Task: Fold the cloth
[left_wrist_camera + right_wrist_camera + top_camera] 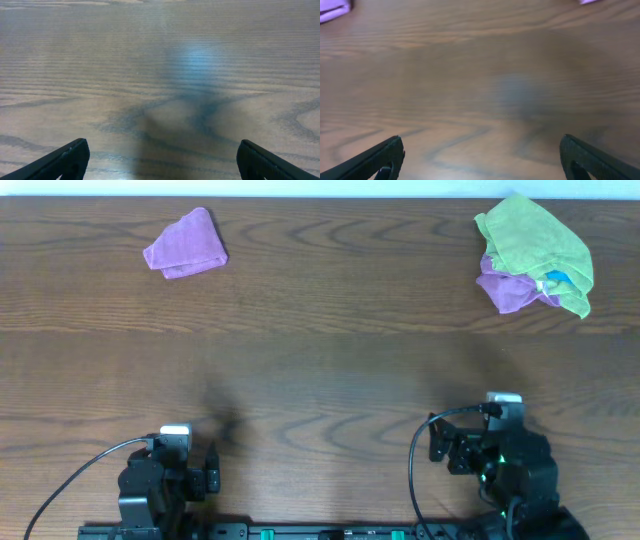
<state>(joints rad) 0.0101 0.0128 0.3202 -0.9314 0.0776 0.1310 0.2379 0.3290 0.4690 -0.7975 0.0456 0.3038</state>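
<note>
The table [320, 350] is brown wood with wavy dark lines in it. Far across it, on the left, lies a purple cloth [186, 243], folded small and flat, all by itself. Far across on the right there is a pile. A green cloth [535, 242] lies crumpled on top of a second purple cloth [508, 290], which pokes out from under it on the near left side. A little blue bit [557, 278] shows in the pile, at the green cloth's near edge. I cannot tell what it is, and it is too small to read. The left arm [150, 485] and the right arm [515, 470] sit at the near edge of the table, well apart from the cloths and from each other. The left gripper [162, 162] hangs low over bare wood. Its two black fingers [65, 161] are spread wide, one at each side of its camera's view, with nothing between them. The right gripper [482, 160] is the same: its fingers [375, 161] are spread wide over bare wood and hold nothing. In the right wrist view, a bit of purple peeks in at the top left corner and another at the top right, both blurry. A soft shadow lies on the wood ahead of each gripper.
</note>
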